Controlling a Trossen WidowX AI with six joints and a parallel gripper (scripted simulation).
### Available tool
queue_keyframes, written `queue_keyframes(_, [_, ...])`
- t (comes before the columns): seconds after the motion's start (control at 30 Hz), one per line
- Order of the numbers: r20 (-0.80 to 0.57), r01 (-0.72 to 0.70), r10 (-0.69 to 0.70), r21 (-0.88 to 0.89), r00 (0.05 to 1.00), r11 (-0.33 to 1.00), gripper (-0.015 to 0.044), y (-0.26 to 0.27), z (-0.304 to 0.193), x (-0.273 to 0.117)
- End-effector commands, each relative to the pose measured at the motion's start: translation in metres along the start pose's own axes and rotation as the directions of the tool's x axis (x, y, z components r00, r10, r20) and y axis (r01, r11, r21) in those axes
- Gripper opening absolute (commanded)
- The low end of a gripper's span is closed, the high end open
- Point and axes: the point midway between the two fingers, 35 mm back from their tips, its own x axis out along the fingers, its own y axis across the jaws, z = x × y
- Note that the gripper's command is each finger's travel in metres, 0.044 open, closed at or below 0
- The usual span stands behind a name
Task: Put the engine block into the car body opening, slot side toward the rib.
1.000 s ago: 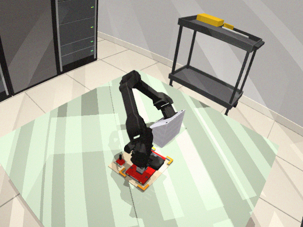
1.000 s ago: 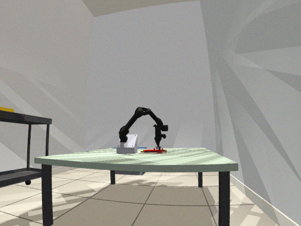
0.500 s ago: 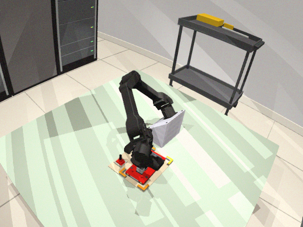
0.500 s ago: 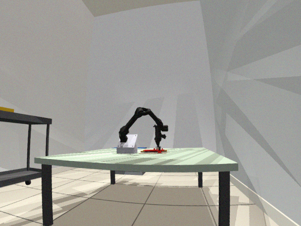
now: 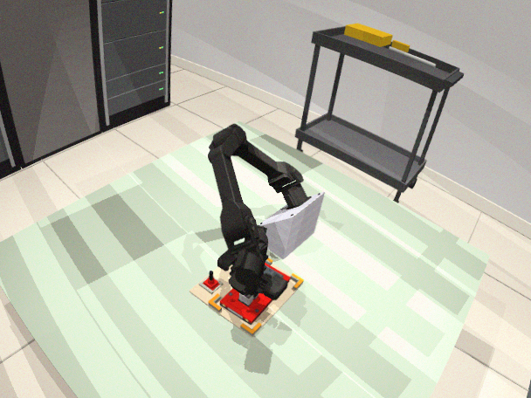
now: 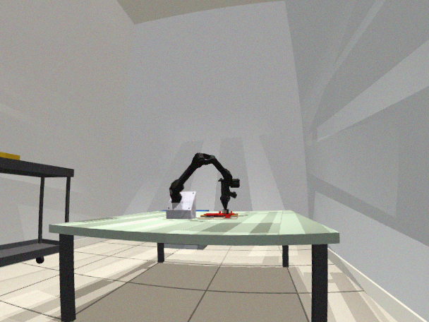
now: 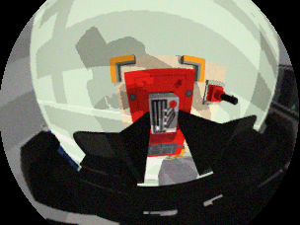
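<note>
Claw (image 5: 247,293) (image 6: 225,210) (image 7: 162,114) is pinching engine block (image 5: 247,298) (image 6: 226,212) (image 7: 164,112); block is upright, over car body (image 5: 236,309) (image 6: 212,215) (image 7: 139,84). Next move probably goes straight down; seating depth, I cannot tell.

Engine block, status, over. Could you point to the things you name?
Hand (image 5: 247,295) (image 6: 225,210) (image 7: 162,114) shut on engine block (image 5: 247,298) (image 7: 164,112). Block over red car body (image 5: 244,307) (image 6: 212,214) (image 7: 135,84); full seating can't be confirmed. Nothing seen blocking from above, though fingers hide part.
</note>
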Motion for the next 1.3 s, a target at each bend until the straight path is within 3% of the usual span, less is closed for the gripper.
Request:
queue_keyframes(0.0, [-0.002, 0.006, -0.006, -0.009, 1.000, 1.000, 0.0159, 0.0005, -0.0008, 0.0029])
queue_keyframes(1.27, [-0.002, 0.006, -0.006, -0.009, 1.000, 1.000, 0.0159, 0.0006, -0.0013, 0.0098])
